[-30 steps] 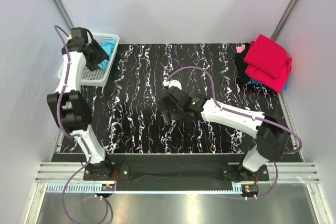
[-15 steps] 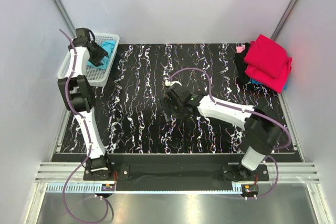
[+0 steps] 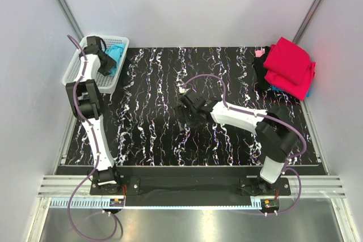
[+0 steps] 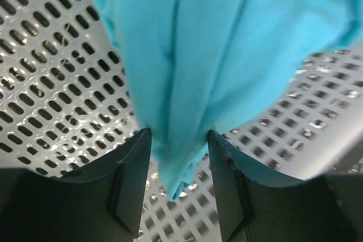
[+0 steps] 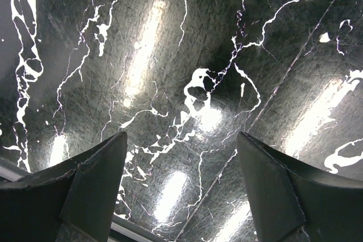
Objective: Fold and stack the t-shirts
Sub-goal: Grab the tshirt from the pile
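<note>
**A:** What is the left claw (image 4: pixel 177 134) doing?

**B:** It is closing on a bunched fold of the turquoise t-shirt (image 4: pixel 187 43). The cloth touches the inner face of both fingers. A small tip of it pokes out at 6 o'clock, and the rest of the shirt spreads wide toward 12 o'clock.

**A:** And what is under it?

**B:** The white mesh basket (image 4: pixel 51 83). Its perforated floor shows on both sides of the cloth. From the top camera, the basket sits at the 10 o'clock corner of the surface (image 3: pixel 147 134), with the left arm reaching into it.

**A:** The right claw (image 5: pixel 181 140)?

**B:** Its fingers are spread wide with nothing between them, only the black marbled top below. It hangs over the middle of the surface, well apart from the basket, which lies at about 10 o'clock from it.

**A:** Are there any other shirts?

**B:** There is a pile at about 2 o'clock from the right claw, in the far corner. A folded crimson t-shirt (image 3: pixel 289 66) lies on top. Black cloth (image 3: pixel 261 73) shows at its 9 o'clock edge, a bit of pink cloth (image 3: pixel 260 52) at 10 o'clock, and a sliver of blue cloth (image 3: pixel 275 88) underneath.
</note>
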